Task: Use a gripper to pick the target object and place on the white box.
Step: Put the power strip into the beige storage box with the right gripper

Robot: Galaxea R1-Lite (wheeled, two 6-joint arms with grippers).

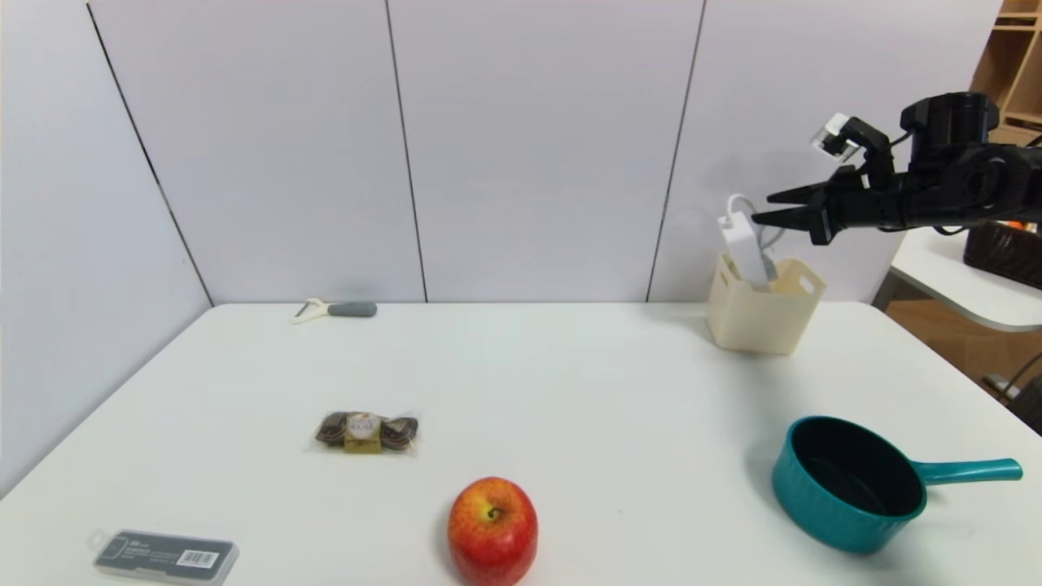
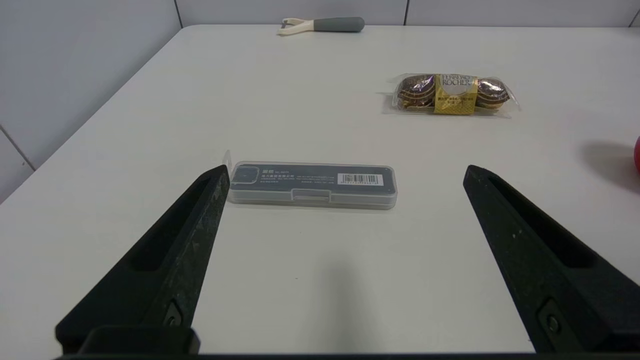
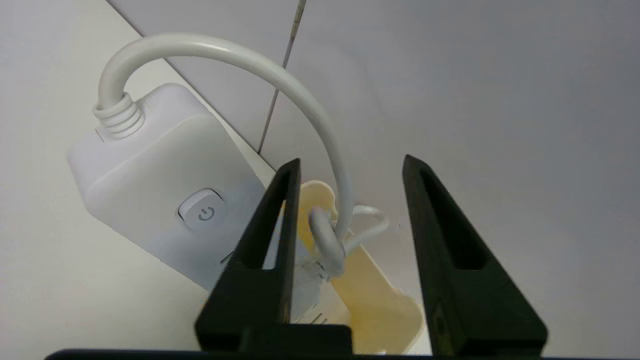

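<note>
Strip (image 1: 745, 244) just beside open pincer (image 1: 761, 207)

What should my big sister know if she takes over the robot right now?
Right gripper: open, in the air just beside the top of the power strip, not holding it.
Left gripper: open, parked low over the table near the grey case.
Power strip stands on end inside the cream box, its cord end sticking up above the rim.
Done: strip delivered and let go.
Left: probably only pulling the right arm back clear of the cord.
</note>
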